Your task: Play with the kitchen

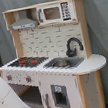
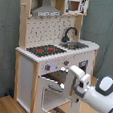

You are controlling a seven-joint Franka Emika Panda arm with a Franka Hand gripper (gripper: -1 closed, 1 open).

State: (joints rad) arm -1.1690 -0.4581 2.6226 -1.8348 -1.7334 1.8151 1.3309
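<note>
While the kitchen stands upright on the floor against a grey curtain in both exterior views, its oven door hangs open in the second exterior view, below the stovetop and knobs. The arm sits at the second exterior view's right, its end effector just beside the oven opening; it is released. Sink and faucet are right of the stovetop in the first exterior view.
</note>
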